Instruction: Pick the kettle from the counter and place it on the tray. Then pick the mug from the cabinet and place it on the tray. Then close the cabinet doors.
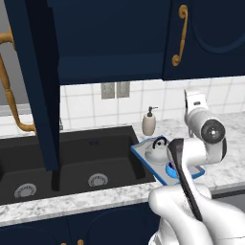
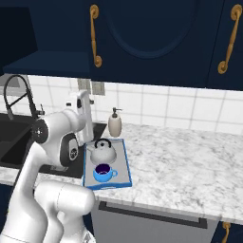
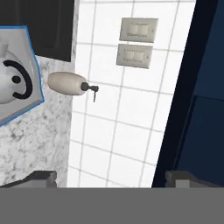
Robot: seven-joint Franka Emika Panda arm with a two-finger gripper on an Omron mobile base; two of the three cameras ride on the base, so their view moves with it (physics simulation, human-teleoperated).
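— What blocks us near the tray [image 2: 127, 163]?
— The kettle [image 2: 103, 152] and the mug [image 2: 104, 172] fill its middle, and the soap bottle [image 2: 115, 123] stands just behind it against the tiled wall [image 2: 180, 107].
— And higher up?
— The open cabinet door [image 1: 40, 86] hangs over the sink [image 1: 72, 160] on our left.
— Any free room?
— The counter [image 2: 190, 161] right of the tray lies bare for us.

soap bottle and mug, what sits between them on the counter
The kettle sits between them, on the tray: in the right base view the soap bottle stands behind the tray and the mug sits at its front.
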